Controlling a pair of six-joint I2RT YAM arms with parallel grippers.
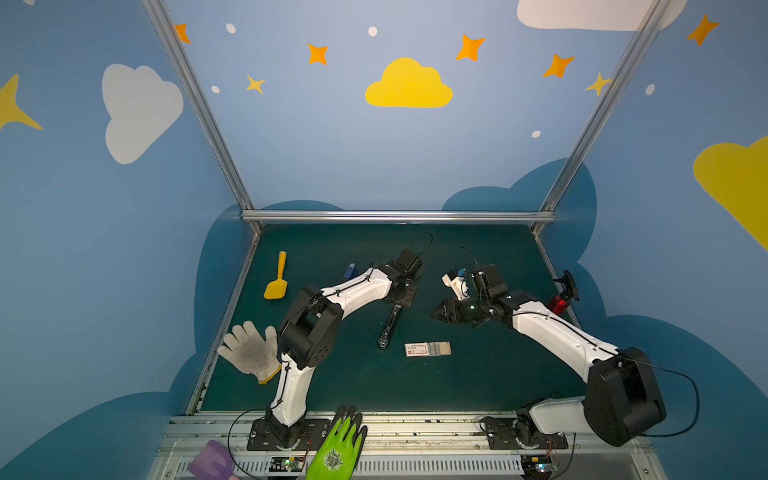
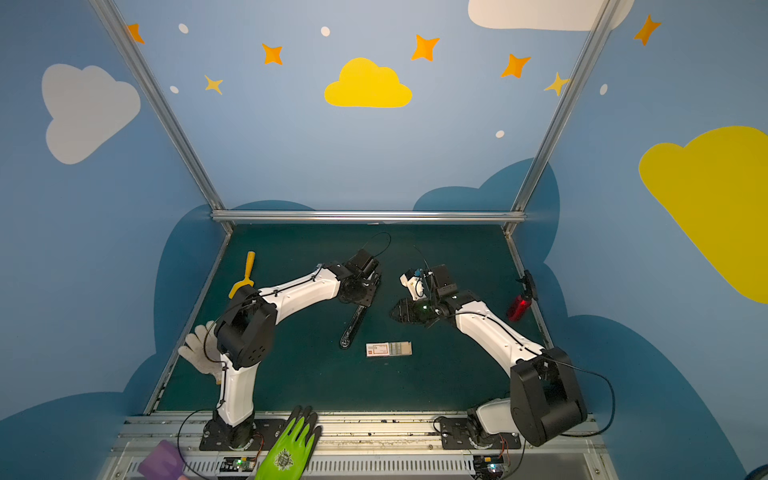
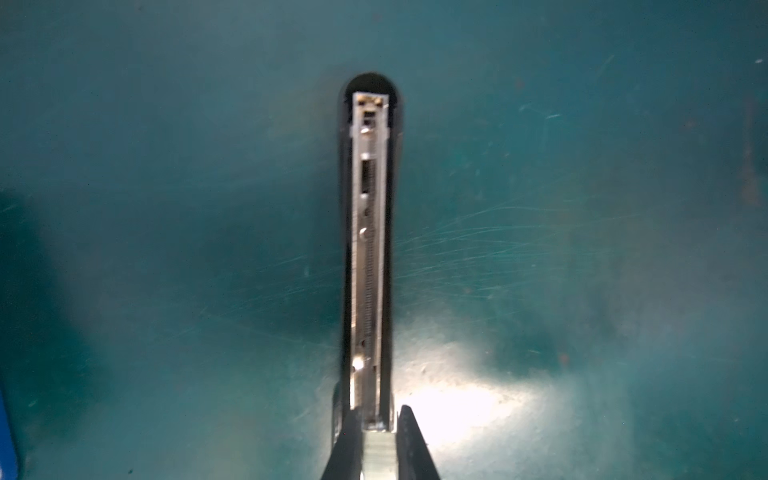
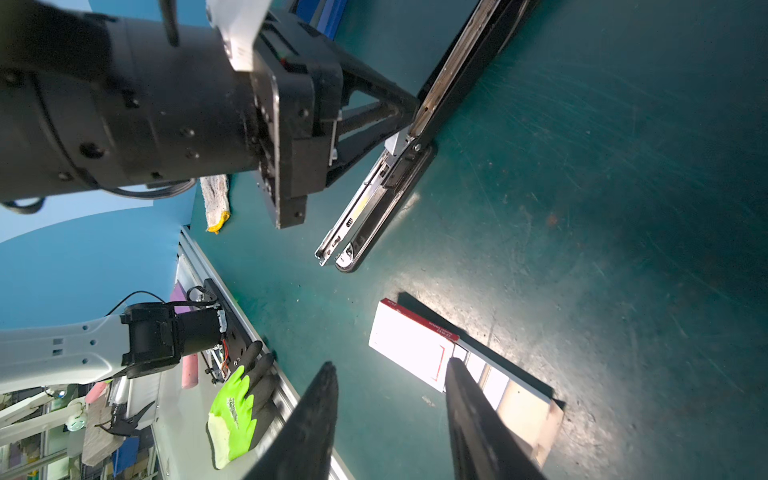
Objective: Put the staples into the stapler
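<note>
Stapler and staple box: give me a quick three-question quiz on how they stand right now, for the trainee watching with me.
1. True or false: the stapler is closed.
2. The staple box has its tray: A fully inside the sleeve; B slid partly out; C taken out altogether.
3. Fill in: the left gripper is shut on the ____, while the right gripper is open and holds nothing.
Key: 1 false; 2 B; 3 stapler.
</note>
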